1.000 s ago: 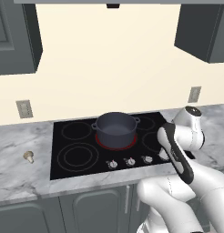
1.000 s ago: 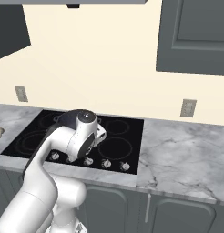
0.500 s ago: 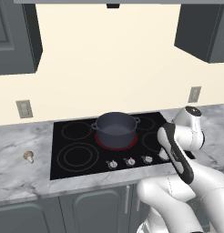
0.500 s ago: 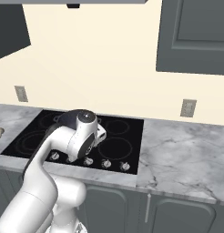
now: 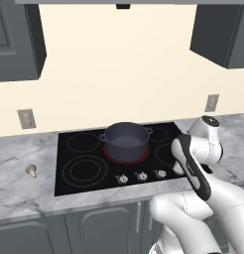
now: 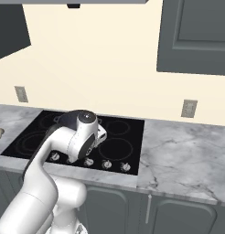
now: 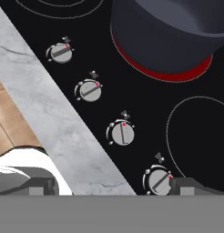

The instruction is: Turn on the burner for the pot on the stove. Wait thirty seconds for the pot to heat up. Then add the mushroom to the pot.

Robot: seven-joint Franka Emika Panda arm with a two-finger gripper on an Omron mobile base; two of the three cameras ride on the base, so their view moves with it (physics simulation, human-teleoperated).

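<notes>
Hand view, pincer wide above knobs, left base view, mushroom on counter

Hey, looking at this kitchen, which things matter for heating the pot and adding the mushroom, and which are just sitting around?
Part of the job:
pot
glowing burner under it
stove
knobs
mushroom on the counter left of the stove
gripper, open near the knobs

Just there:
wall outlets
cabinets
counter
</notes>
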